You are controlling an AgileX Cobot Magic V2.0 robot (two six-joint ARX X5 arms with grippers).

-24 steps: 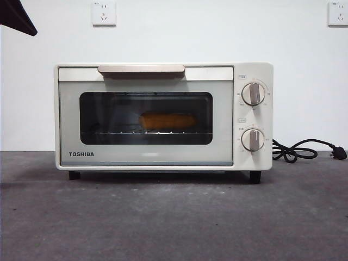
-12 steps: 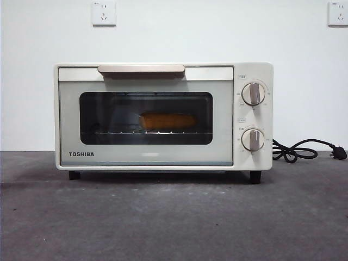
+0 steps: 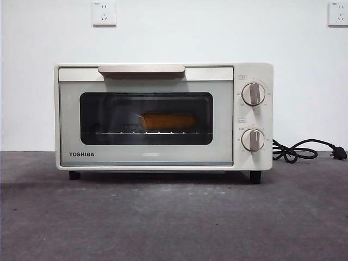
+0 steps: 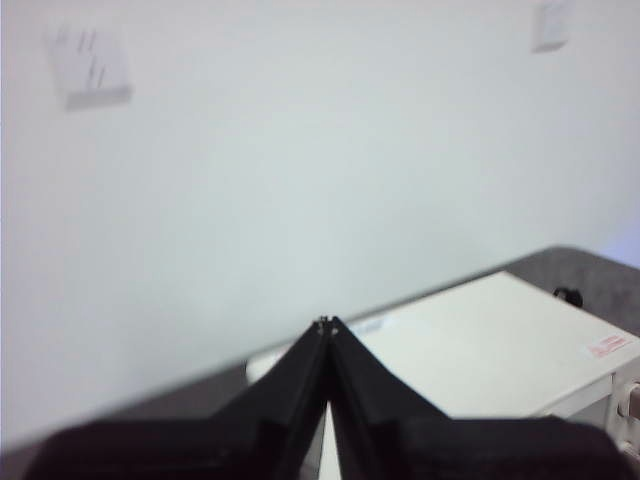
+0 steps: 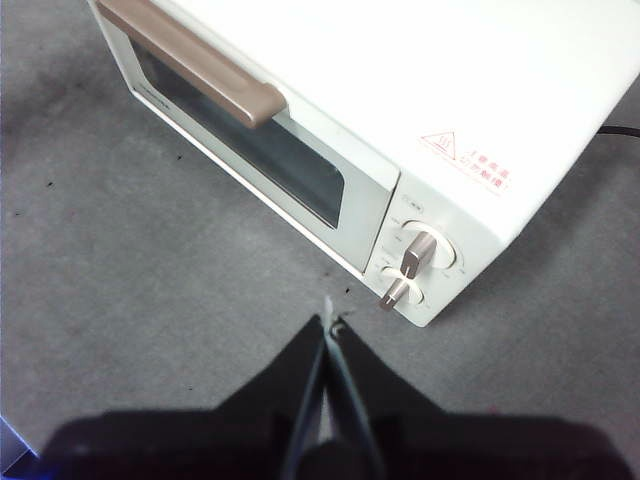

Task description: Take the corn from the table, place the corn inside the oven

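Corn (image 3: 167,120) lies lengthwise on the wire rack inside the oven (image 3: 163,116), seen through the dark glass window; door shut, beige handle (image 3: 141,69) flush along the top edge. A second ago a black arm tip showed in the upper corner of the front view — it has since gone, and nothing else in that view has shifted. Left gripper (image 4: 327,322) sits high, above and in front of the oven's top, jaws pressed together, holding nothing. Right gripper (image 5: 330,322) hangs over the table (image 5: 130,260) near the oven's knob end, jaws likewise closed and empty. Judgement: placement done, door closed, arms clear — the task reads as complete. Black cord (image 3: 296,150) trails loose on the table beside the oven, unplugged.
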